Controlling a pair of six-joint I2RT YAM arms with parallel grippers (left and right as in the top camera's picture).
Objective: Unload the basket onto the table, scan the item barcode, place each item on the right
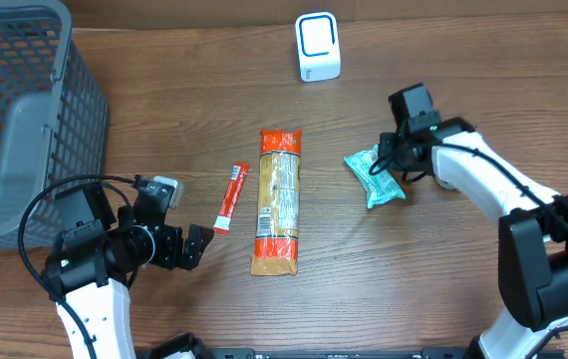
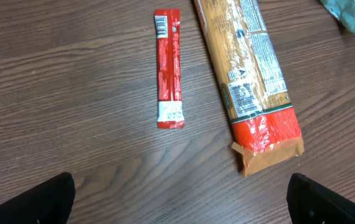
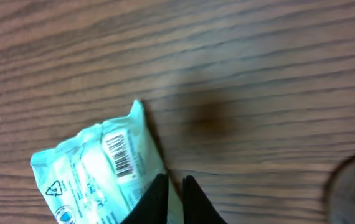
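Grey mesh basket (image 1: 23,110) sits at the far-left corner of the counter (image 1: 483,60), which is dark wood grain.

Left end effector (image 1: 192,249) is near the near edge, left of centre, well above the wood. Its jaws are spread wide with nothing between them. In the left wrist view only the two black fingertips (image 2: 40,202) show, at the bottom corners.

Just beyond it is a red stick sachet (image 1: 231,197), lying flat and a bit slanted, with a white panel at one end and a small barcode at the other.

Beside that lies a long pasta packet (image 1: 278,199) with red-orange ends, a pale middle and a label strip with small print. It lies flat, running far to near, apart from the sachet.

White scanner (image 1: 318,46) with a blue-ringed face stands near the far edge, just right of centre.

Teal pouch (image 1: 373,178) (taken as the item to scan) lies flat on the right half of the counter, about mid-depth and well apart from the scanner. The wrapper is crinkly mint-teal with a sealed edge. Its printed side faces up: a black barcode (image 3: 120,155) on a white patch, a recycling triangle, small text and part of a blue round mark.

Right end effector (image 1: 396,160) is at the pouch's right edge. Its jaws are narrow, almost together, with a thin sliver of wrapper edge between the fingers (image 3: 156,202), so the edge looks pinched.
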